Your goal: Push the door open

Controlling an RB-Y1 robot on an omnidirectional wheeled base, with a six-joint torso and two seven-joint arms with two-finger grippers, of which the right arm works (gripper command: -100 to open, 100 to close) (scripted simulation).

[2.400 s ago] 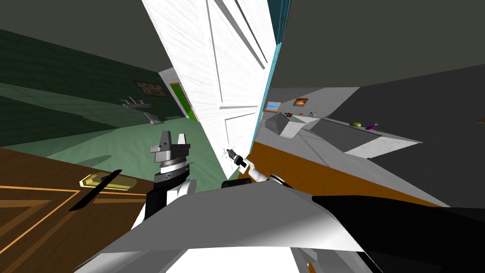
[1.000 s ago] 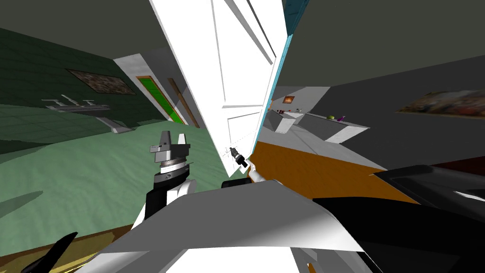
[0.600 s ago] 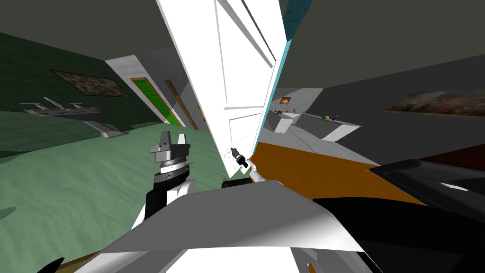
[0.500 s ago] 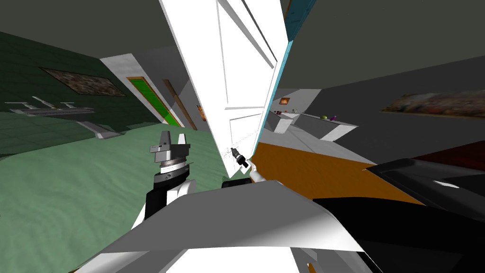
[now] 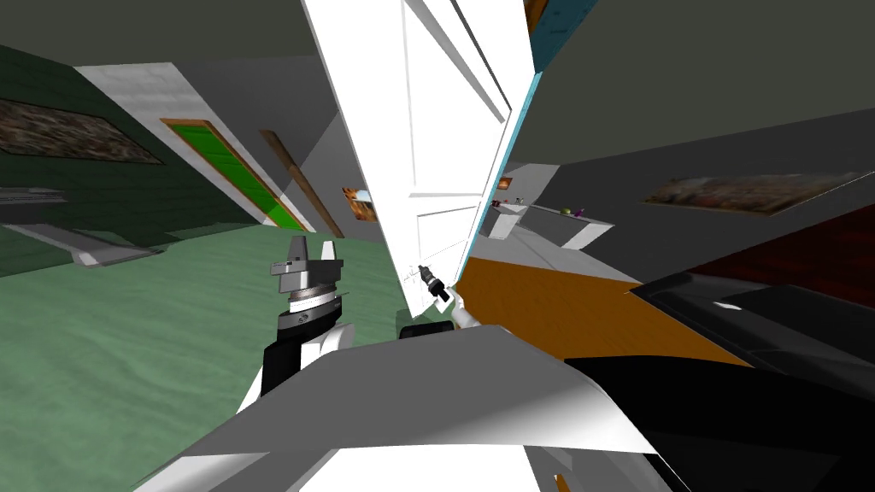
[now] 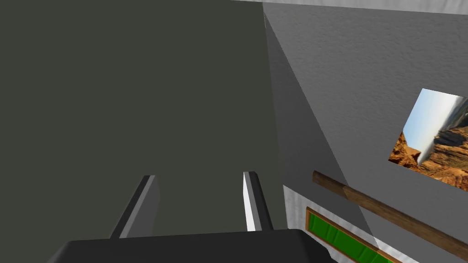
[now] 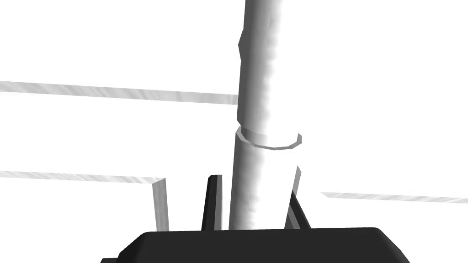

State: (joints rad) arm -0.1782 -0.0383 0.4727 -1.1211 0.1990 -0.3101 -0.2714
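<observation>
So, my right gripper [image 7: 256, 174] is closed down narrow on the grey cylindrical door handle [image 7: 258, 91]; one blade finger sits on either side of the bar, tight against it, and the bar runs straight out between them; the flat white behind it is the face of the white panelled door [image 7: 365, 91], with its raised panel lines running across.

From the head view the same door [image 5: 427, 128] stands right in front of me, seen at a steep angle; my right gripper [image 5: 422, 275] is on it low down, near the edge that meets the teal strip [image 5: 523, 111]; the green floor [image 5: 128, 342] spreads out on the left of the door and the orange floor [image 5: 555, 307] on the right, so the door sits between the two.

My left gripper [image 5: 313, 246] is raised over the green floor, well apart from the door and touching nothing; its fingers stand spread with nothing between them, same story from its own wrist camera [image 6: 199, 176].
</observation>
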